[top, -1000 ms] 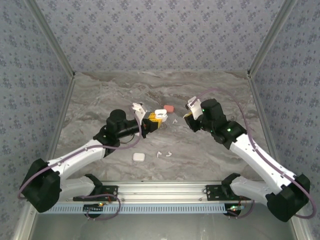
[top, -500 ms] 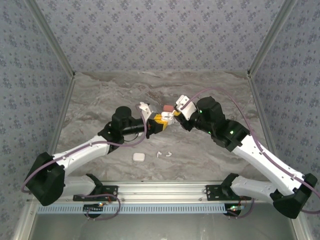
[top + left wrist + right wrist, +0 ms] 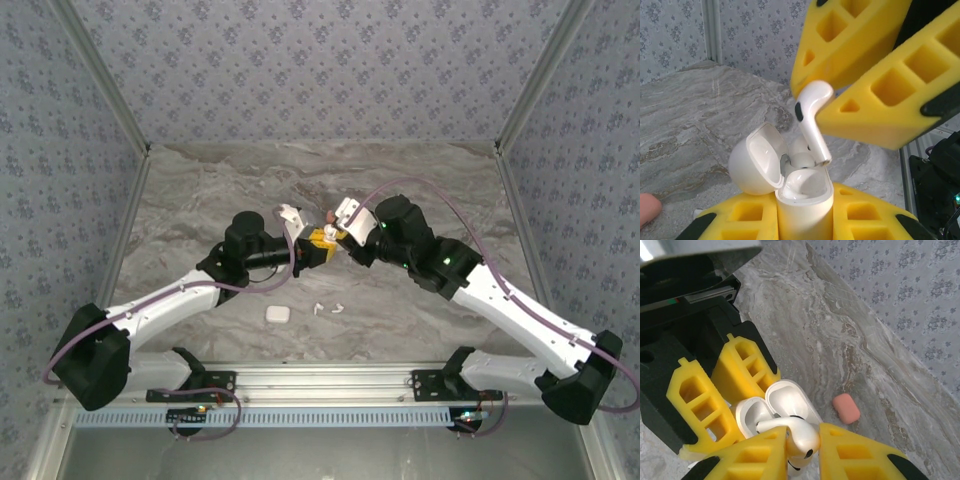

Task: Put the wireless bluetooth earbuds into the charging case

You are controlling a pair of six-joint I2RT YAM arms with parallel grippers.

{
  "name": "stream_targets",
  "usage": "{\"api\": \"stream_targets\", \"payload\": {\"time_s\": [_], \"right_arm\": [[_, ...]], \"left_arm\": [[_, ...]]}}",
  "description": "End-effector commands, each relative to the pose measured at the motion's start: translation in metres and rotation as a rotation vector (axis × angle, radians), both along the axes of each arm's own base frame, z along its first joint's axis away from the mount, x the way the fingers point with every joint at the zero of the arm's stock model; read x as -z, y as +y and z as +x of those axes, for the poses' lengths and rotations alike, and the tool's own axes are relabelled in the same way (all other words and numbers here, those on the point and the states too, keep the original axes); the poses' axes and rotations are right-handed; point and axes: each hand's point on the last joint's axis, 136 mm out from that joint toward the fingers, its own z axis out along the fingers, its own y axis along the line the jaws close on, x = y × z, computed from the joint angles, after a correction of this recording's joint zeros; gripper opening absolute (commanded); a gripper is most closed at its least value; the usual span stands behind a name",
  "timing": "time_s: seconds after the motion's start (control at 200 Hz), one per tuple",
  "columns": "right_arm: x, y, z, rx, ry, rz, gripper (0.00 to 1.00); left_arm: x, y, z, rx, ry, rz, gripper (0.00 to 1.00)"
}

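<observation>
Closing in over the past second, the right claw (image 3: 345, 232) had swung inward to meet the left claw (image 3: 318, 245) above the middle of the marble-patterned counter (image 3: 200, 200). The left claw had shifted only a little. Pinched almost shut between the right claw's yellow foam pads (image 3: 865, 127) was a white earbud (image 3: 812, 122), head up and stem slanting down. Its tip hovered just over the mouth of the white charging case (image 3: 802, 195). That case stood upright directly below the right claw, clamped tight in the left claw, with its hinged lid (image 3: 757, 160) thrown back to one side.

The stem looked tilted rather than lined up with its socket. A straight push risked catching the rim, levering the case askew in the left claw's grip or squeezing the bud out of the foam. An early release would likely send it tumbling to the counter, and a stray pad could knock the lid shut.

A pink case (image 3: 846, 408) lay on the counter just beyond the right claw. A closed white case (image 3: 277, 313) and loose earbuds (image 3: 328, 307) sat behind both claws, toward the arm bases.
</observation>
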Motion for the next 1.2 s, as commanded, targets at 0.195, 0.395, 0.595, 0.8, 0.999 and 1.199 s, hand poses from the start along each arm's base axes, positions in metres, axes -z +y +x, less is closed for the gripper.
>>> {"api": "stream_targets", "payload": {"time_s": [0.195,0.395,0.595,0.8,0.999,1.199], "right_arm": [[-0.001,0.008,-0.001,-0.023,-0.003,-0.021,0.22],[0.002,0.012,-0.004,-0.046,0.014,-0.025,0.22],[0.004,0.017,-0.013,-0.097,0.044,-0.017,0.24],[-0.001,0.018,-0.017,-0.125,0.062,-0.002,0.32],[-0.037,0.009,-0.018,-0.138,0.066,0.096,0.45],[-0.066,-0.020,-0.015,-0.097,0.134,0.297,0.70]], "left_arm": [[-0.019,-0.005,-0.005,0.042,-0.048,-0.032,0.00],[-0.019,-0.005,-0.005,0.042,-0.052,-0.032,0.00],[-0.019,-0.005,-0.005,0.038,-0.051,-0.030,0.00],[-0.020,-0.005,-0.005,0.036,-0.054,-0.034,0.00],[-0.023,-0.003,-0.006,0.029,-0.064,-0.049,0.00],[-0.031,0.002,-0.006,0.000,-0.093,-0.086,0.00]]}}
